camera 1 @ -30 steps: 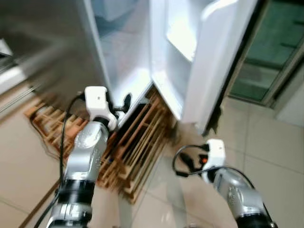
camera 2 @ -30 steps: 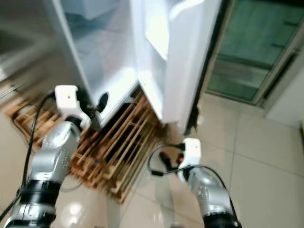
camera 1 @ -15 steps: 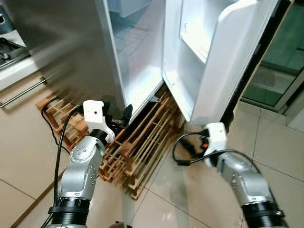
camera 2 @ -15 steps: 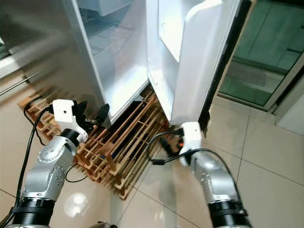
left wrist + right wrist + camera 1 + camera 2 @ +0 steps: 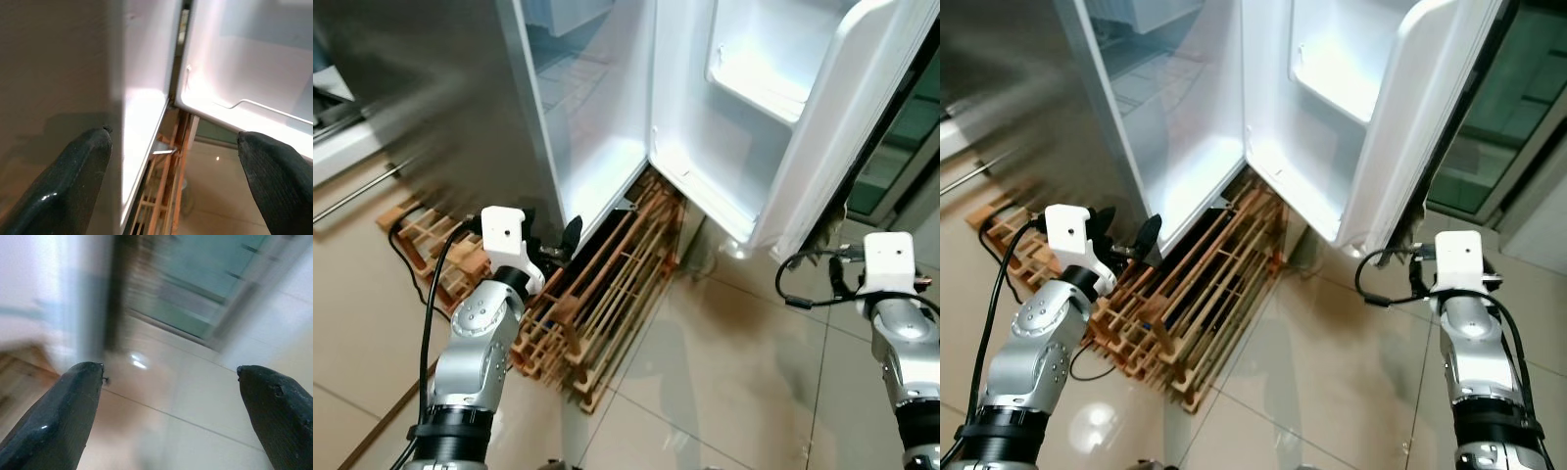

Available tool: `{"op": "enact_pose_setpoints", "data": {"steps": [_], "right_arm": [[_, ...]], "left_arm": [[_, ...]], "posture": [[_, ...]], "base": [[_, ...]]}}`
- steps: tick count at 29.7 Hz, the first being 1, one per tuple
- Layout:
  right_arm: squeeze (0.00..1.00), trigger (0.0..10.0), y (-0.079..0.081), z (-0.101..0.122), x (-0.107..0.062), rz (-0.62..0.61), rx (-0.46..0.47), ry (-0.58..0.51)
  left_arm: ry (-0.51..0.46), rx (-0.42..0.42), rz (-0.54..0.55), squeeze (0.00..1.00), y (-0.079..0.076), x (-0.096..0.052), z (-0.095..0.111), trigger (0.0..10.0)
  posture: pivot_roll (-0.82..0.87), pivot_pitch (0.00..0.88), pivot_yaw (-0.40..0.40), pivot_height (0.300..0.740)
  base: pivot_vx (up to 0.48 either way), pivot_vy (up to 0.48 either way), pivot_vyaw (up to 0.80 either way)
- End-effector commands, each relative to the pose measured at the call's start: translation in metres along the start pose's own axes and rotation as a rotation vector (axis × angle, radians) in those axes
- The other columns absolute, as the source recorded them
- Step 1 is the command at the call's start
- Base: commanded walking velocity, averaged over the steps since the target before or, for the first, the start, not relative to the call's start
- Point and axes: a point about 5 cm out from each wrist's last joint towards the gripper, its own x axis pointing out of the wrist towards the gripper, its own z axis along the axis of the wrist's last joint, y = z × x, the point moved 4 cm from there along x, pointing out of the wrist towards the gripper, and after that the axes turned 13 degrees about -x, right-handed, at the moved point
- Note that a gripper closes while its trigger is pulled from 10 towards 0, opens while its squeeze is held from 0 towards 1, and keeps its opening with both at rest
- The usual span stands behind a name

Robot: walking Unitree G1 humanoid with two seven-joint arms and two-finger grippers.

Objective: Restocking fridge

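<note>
The fridge door (image 5: 822, 127) is now swinging wider, the right gripper (image 5: 168, 416) pulling clear of its edge, the left gripper (image 5: 171, 188) hovering by the fridge (image 5: 597, 117) base, both jaws wide and empty, nothing stocked yet.

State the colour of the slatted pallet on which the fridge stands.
Light brown, bare wood: the pallet under the fridge shows best in the left eye view.
</note>
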Motion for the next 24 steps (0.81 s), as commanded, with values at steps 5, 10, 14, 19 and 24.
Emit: {"op": "enact_pose_setpoints", "data": {"steps": [5, 10, 14, 19, 24], "right_arm": [[0.0, 10.0, 0.073, 0.035, -0.014, 0.221, 0.122, -0.163], [0.0, 10.0, 0.097, 0.037, -0.017, 0.287, 0.138, -0.158], [0.0, 10.0, 0.095, 0.042, -0.013, 0.271, 0.155, -0.174], [0.0, 10.0, 0.088, 0.049, -0.01, 0.234, 0.16, -0.204], [0.0, 10.0, 0.072, 0.053, -0.006, 0.133, 0.181, -0.237]], "left_arm": [[-0.048, 0.0, 0.006, 0.0, 0.0, -0.001, 0.009, 10.0], [-0.086, 0.011, -0.041, 0.0, -0.005, -0.008, 0.015, 10.0], [-0.108, 0.006, -0.024, 0.0, -0.001, -0.011, 0.018, 10.0], [-0.112, -0.015, 0.037, 0.0, 0.008, -0.009, 0.019, 10.0], [-0.076, 0.03, 0.176, 0.0, 0.024, -0.006, 0.012, 10.0]], "posture": [[-0.05, 0.0, 0.045, 0.74], [-0.04, 0.0, 0.034, 0.74], [-0.03, 0.0, 0.026, 0.74], [-0.02, 0.0, 0.02, 0.74], [-0.02, 0.0, 0.015, 0.74]], "base": [[0.0, 0.172, 0.0], [-0.254, 0.412, 0.69], [-0.33, 0.336, 0.69], [-0.42, 0.049, 0.69], [-0.084, 0.048, 0.66]]}}
